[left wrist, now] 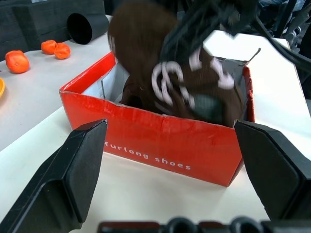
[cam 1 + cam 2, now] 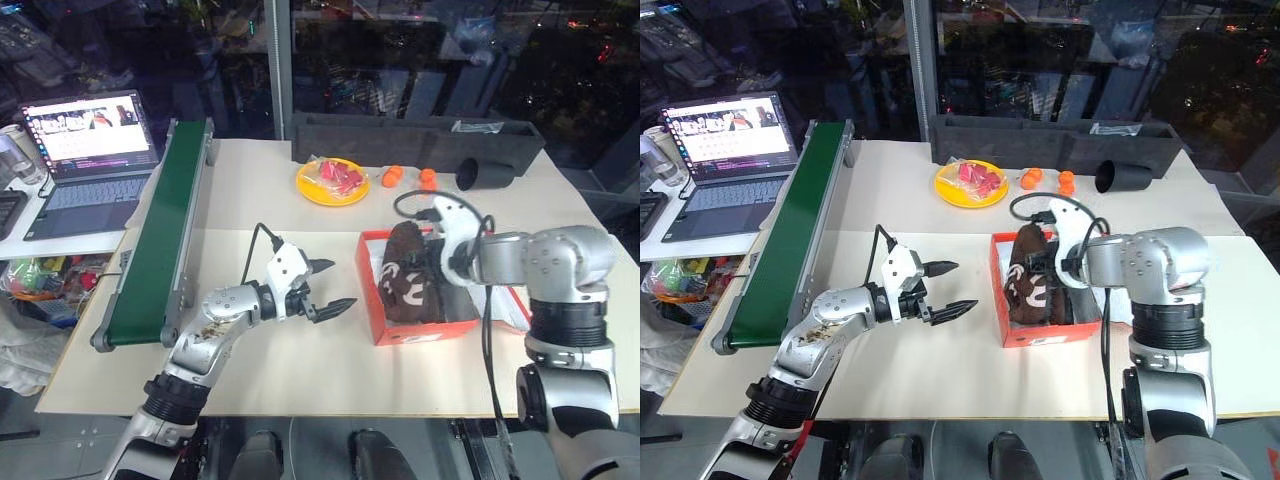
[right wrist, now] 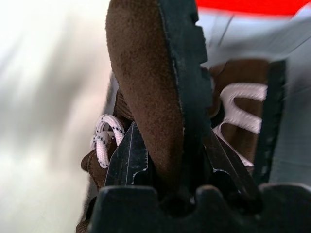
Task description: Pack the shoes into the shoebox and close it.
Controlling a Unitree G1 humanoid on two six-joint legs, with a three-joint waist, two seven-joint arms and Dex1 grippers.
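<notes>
Worktop (image 2: 300,380) bearing the red-orange shoebox (image 2: 420,328), open-topped, lid not clearly made out. Shoebox lying straight ahead of the left gripper (image 2: 327,286), whose jaws stand spread wide and hold nothing, near wall of the box framed between the two fingers in the left wrist view. Inside the box, one of the shoes (image 2: 418,290) lying flat with white markings up; second shoe (image 3: 160,87) clamped between the narrowly parted jaws of the right gripper (image 3: 170,165), sole edge on one side of the jaws and suede upper on the other, toe projecting beyond the fingertips and tilted up above the box rim. Principal risk, as judged: release while tilted, leaving the held shoe stacked on its mate and proud of the rim, so that the lid cannot shut. Lesser risk: box pushed along the worktop by downward pressure, since unbraced by the empty left jaws. Least: white lace (image 3: 104,138), hanging beside the jaws, snagged on a finger during withdrawal, dragging the shoe back out.
</notes>
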